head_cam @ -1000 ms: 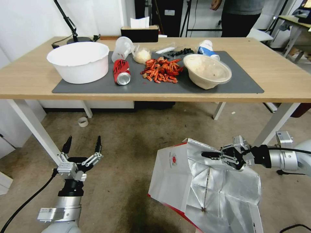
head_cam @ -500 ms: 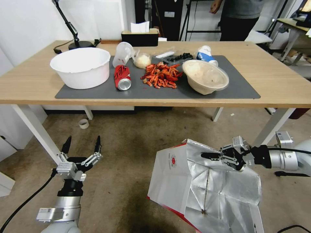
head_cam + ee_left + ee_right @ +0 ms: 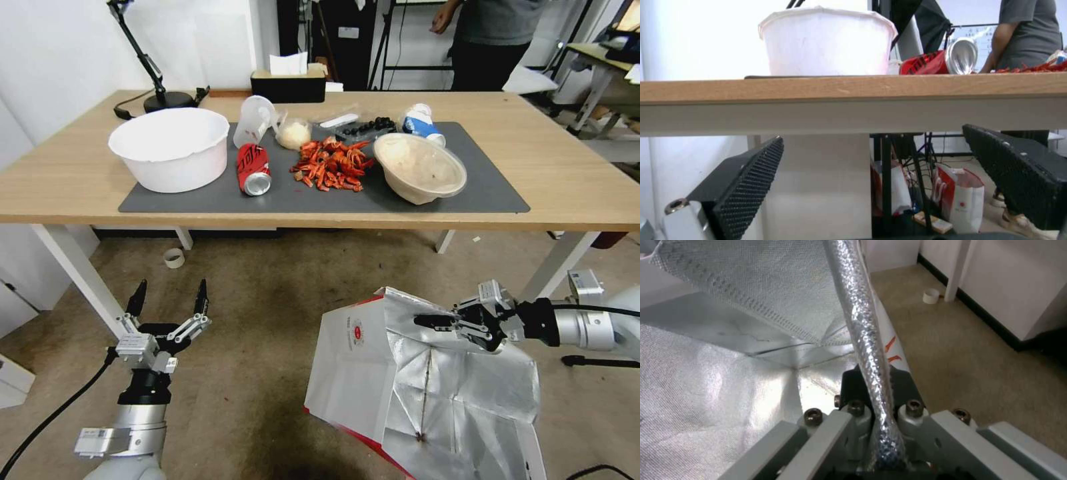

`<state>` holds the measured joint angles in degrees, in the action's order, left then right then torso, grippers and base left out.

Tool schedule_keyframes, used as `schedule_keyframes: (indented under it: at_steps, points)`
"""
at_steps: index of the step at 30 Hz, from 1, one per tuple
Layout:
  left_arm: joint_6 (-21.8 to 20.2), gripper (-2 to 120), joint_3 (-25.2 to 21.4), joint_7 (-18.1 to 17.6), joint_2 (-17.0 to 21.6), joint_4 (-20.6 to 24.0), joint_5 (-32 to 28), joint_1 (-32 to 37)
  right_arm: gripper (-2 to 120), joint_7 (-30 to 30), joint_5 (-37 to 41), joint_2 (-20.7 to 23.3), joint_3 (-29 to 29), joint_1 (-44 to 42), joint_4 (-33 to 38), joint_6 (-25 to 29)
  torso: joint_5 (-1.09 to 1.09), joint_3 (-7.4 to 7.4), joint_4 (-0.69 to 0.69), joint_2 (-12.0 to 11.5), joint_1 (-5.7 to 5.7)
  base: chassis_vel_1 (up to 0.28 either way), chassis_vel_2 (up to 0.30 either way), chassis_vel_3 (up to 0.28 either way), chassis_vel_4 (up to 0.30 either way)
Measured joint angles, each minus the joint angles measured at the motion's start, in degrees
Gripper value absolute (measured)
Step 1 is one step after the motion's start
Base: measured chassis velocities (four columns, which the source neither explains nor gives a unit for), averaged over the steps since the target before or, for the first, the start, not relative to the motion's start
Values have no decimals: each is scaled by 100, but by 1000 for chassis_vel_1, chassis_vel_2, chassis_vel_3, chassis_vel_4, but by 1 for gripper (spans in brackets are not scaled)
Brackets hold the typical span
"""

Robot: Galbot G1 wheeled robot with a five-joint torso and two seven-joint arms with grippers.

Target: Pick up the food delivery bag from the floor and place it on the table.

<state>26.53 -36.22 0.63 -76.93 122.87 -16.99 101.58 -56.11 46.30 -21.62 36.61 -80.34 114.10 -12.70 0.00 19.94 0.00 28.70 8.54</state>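
Observation:
The food delivery bag [image 3: 427, 393], white with a red edge and silver foil lining, hangs tilted over the floor [image 3: 267, 300] in front of the table [image 3: 67, 180]. My right gripper [image 3: 427, 321] is shut on the bag's upper rim. In the right wrist view the foil rim [image 3: 858, 316] runs straight between the closed fingers of that gripper [image 3: 873, 386]. My left gripper [image 3: 169, 298] stands open at the lower left, pointing at the table, nothing in it. From the left wrist, that gripper's [image 3: 880, 166] pads frame the table edge [image 3: 853, 88].
On the table's dark mat [image 3: 493, 190] lie a white bowl [image 3: 170, 147], a red can [image 3: 253, 168], red food scraps [image 3: 330, 163], a beige bowl [image 3: 420, 167] and cups. White table legs [image 3: 73, 277] stand near the left arm. A tape roll [image 3: 174, 258] lies on the floor.
The camera has moved: the table sits lower in the picture than a second ago. Both grippers and the bag keep their places in the picture; the right gripper stays shut on the rim.

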Motion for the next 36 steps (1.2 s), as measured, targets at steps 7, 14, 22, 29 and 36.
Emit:
schedule_keyframes:
  at_steps: [7,14,22,29,36]
  points:
    - [-2,100,0,0,-2,0,0,0,0,-4,0,-2,0,-1,3,0,0,69,0,110,42,0,0,0,0]
    - [-13,100,3,0,-7,0,0,1,0,-14,0,-17,0,-7,3,0,0,179,0,284,106,0,0,0,0]
    - [-17,100,-3,-6,-10,4,0,-3,0,-21,0,-11,0,2,3,5,0,309,0,499,190,0,0,0,0]
    - [-18,100,-1,-11,-15,4,4,-4,0,-30,-1,-3,-1,2,7,9,0,428,0,698,269,0,0,0,0]
    - [-20,100,-11,-21,-16,22,9,8,0,-80,-1,10,-1,2,17,14,0,557,0,913,356,0,0,0,0]
